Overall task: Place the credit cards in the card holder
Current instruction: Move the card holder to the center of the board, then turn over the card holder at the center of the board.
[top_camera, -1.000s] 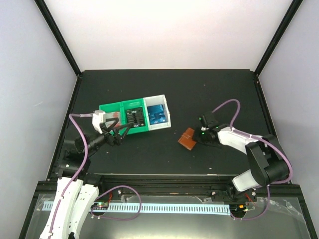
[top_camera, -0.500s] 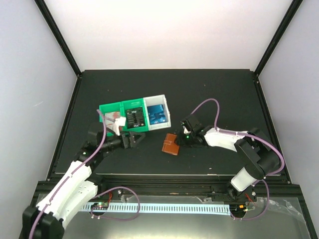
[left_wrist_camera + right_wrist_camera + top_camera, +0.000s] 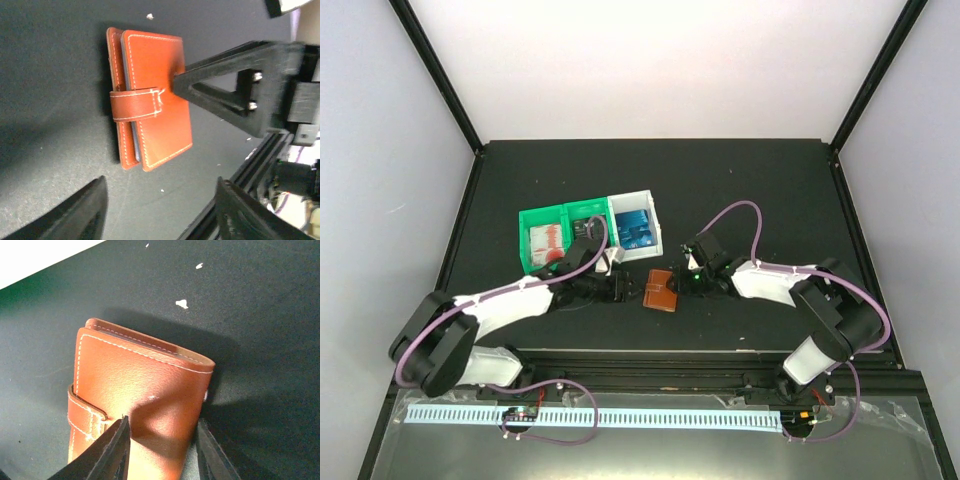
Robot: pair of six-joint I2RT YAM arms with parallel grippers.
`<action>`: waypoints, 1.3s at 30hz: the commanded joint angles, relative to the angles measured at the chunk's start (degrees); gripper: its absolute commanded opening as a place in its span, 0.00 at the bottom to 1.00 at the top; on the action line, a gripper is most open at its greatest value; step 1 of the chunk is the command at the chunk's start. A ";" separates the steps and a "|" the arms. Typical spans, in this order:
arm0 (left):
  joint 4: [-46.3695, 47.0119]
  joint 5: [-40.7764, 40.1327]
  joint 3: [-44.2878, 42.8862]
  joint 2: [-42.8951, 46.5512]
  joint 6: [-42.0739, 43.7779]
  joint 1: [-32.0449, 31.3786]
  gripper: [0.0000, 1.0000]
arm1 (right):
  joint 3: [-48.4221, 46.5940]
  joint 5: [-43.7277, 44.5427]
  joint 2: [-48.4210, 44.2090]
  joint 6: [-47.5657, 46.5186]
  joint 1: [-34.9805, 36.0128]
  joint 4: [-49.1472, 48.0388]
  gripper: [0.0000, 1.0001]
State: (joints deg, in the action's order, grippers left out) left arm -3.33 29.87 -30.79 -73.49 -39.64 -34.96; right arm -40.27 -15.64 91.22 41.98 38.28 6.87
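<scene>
two arms meet over a folded card holder [image 3: 662,290] near the front of a matte black table [image 3: 750,190]. at far left a green bin [image 3: 535,216] keeps a red-and-white card [image 3: 546,243] flat in its left compartment. against the green bin's right end stands a white bin [image 3: 656,232] with a blue card [image 3: 636,230] lying inside. both bins stand just beyond the left arm, which reaches in low from the left.

the left gripper [image 3: 625,288] stops just short of the card holder's left edge, jaws spread wide with only bare mat between them. the card holder lies flat and closed between the two grippers, clear of the bins. the black front rail [image 3: 650,352] runs a little in front of it, and open mat stretches away on the far side and to the right.

the card holder is a small reddish-brown leather rectangle with rounded corners. pale stitching [image 3: 131,65] runs along its borders, and a strap [image 3: 135,104] wraps round one long edge onto the cover. its layers sit slightly offset.

the right gripper [image 3: 688,284] comes in from the right, jaws partly apart, with one black triangular fingertip [image 3: 182,82] resting on the cover beside the strap. whether they actually pinch the leather cannot be made out. white specks [image 3: 182,303] dot the grainy mat nearby.
</scene>
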 commanded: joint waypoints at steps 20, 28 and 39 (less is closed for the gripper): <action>4.50 -1.25 -6.39 -18.64 -5.84 -4.20 0.43 | 8.45 -10.53 2.73 9.51 0.34 -14.09 0.34; 1.41 -4.55 -6.84 -15.40 -3.67 -4.17 0.11 | 9.84 -11.52 0.59 11.13 0.39 -16.00 0.35; -27.90 -20.32 -11.30 -0.50 4.91 -4.42 0.02 | 7.07 2.32 -14.96 6.69 3.11 0.83 0.69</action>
State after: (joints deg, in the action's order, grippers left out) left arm -15.25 19.57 -37.52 -79.29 -39.46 -38.89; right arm -31.90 -20.36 81.30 50.74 39.75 -0.27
